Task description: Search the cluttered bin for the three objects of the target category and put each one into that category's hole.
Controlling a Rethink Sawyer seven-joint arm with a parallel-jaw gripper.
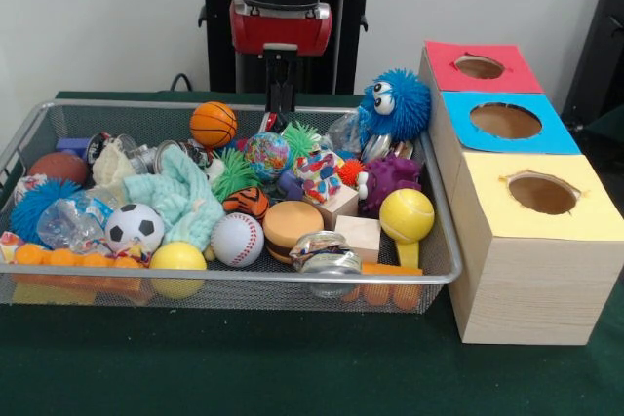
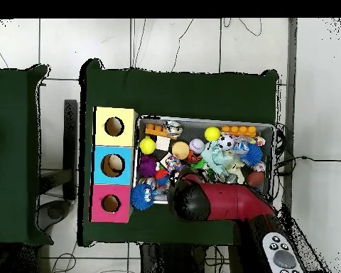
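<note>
The silver wire-mesh bin (image 1: 244, 277) is full of toys; it also shows in the overhead view (image 2: 202, 119). The orange tiger with black stripes (image 1: 247, 204) lies near the bin's middle, half buried under green spiky stuff. I cannot make out the tan-orange bear or a third plush animal in the clutter. The red-topped hole (image 1: 479, 66) is on the farthest box, right of the bin, and shows in the overhead view (image 2: 111, 203). My gripper (image 1: 281, 122) hangs over the bin's far rim, right of a basketball (image 1: 213, 124). From above, the red arm (image 2: 223, 205) hides it.
A blue spiky googly-eyed ball (image 1: 395, 104) and a purple plush figure (image 1: 390, 180) sit at the bin's right side by the boxes. The blue-topped hole (image 1: 505, 121) and yellow-topped hole (image 1: 542, 193) are nearer the camera. A mint cloth (image 1: 180, 197), baseball (image 1: 237, 239) and soccer ball (image 1: 135, 228) lie in front.
</note>
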